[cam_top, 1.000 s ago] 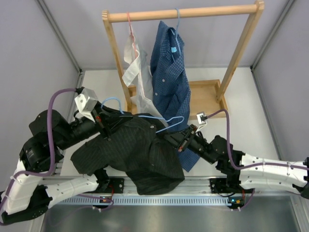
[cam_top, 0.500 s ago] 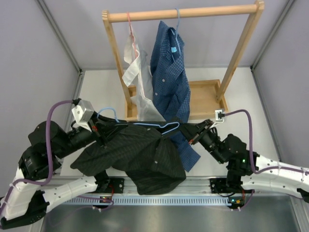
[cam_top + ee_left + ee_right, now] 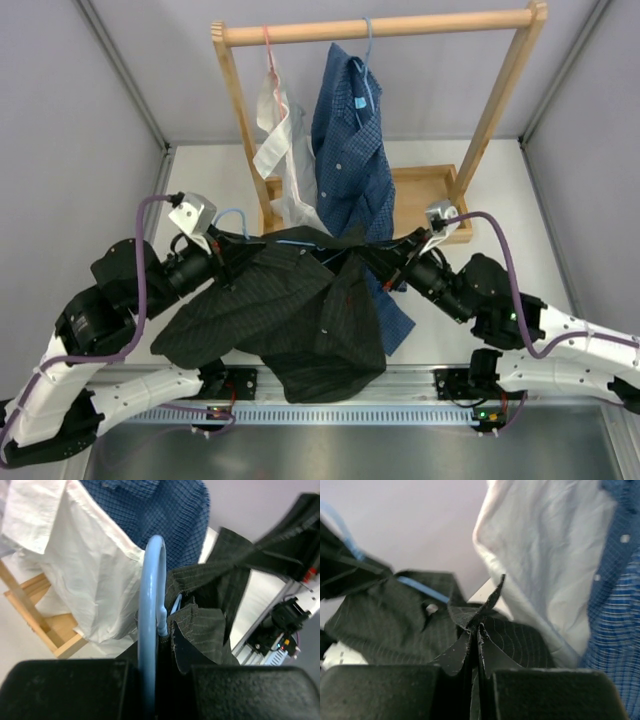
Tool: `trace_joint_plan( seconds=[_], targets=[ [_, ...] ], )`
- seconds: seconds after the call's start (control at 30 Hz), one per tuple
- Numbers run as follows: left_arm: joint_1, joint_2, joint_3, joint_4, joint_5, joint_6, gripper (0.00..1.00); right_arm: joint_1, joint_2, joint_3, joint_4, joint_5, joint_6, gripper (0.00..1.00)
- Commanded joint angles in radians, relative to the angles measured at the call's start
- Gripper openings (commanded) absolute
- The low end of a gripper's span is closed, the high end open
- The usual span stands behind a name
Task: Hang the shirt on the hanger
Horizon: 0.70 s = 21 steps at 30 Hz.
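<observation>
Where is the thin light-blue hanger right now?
The thin light-blue hanger sits left of centre in the top view, hook pinched in the left gripper, bar running under the black pinstriped shirt.

Wooden rack (image 3: 400, 27), blue checked shirt (image 3: 350, 150) hanging, white garment (image 3: 283, 135) beside it

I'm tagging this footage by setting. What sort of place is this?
Most likely a robotics lab test cell. Plain grey panel walls box in a white table, two robot arms are mounted along an aluminium rail, and a wooden clothes rack stands on the table.
</observation>
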<state>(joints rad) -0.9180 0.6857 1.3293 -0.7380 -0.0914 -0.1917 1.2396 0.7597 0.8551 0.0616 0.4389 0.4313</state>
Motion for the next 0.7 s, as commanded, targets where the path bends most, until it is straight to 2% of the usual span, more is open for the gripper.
trace_joint_plan(
  seconds=[0.0,0.03,0.1,0.23,0.3,0.37,0.4,0.43,0.47,0.53,0.57,0.67],
  targets=[
    [0.002,0.012,0.048,0.037,-0.139,-0.066,0.0,0.01,0.029,0.041,-0.003,-0.216,-0.071,0.0],
    [0.002,0.011,0.048,0.055,-0.158,-0.096,0.0,0.02,0.042,0.038,0.003,-0.292,-0.065,0.0],
    [0.002,0.012,0.057,0.115,-0.157,-0.123,0.0,0.061,0.11,0.016,0.036,-0.35,-0.055,0.0],
    [0.002,0.038,0.048,0.212,-0.165,-0.143,0.0,0.15,0.237,-0.011,0.104,-0.355,-0.071,0.0],
    [0.002,0.057,0.022,0.258,-0.098,-0.134,0.0,0.17,0.251,-0.025,0.128,-0.35,-0.078,0.0],
    [0.002,0.06,-0.027,0.327,-0.009,-0.1,0.0,0.169,0.192,-0.045,0.109,-0.3,-0.088,0.11],
    [0.002,0.054,-0.042,0.345,0.08,-0.089,0.0,0.17,0.156,-0.054,0.069,-0.277,-0.089,0.21],
    [0.002,0.049,-0.057,0.368,0.149,-0.059,0.0,0.169,0.117,-0.063,0.038,-0.244,-0.094,0.39],
    [0.002,0.043,-0.086,0.373,0.203,-0.04,0.0,0.169,0.024,-0.079,0.002,-0.24,-0.095,0.45],
    [0.002,0.025,-0.11,0.359,0.324,0.024,0.0,0.17,-0.089,-0.091,-0.127,-0.227,-0.074,0.53],
    [0.002,0.012,-0.122,0.351,0.35,0.044,0.0,0.169,-0.202,-0.096,-0.17,-0.224,-0.065,0.55],
    [0.002,-0.008,-0.188,0.347,0.377,0.077,0.0,0.17,-0.342,-0.048,-0.374,-0.218,-0.031,0.64]
  ],
)
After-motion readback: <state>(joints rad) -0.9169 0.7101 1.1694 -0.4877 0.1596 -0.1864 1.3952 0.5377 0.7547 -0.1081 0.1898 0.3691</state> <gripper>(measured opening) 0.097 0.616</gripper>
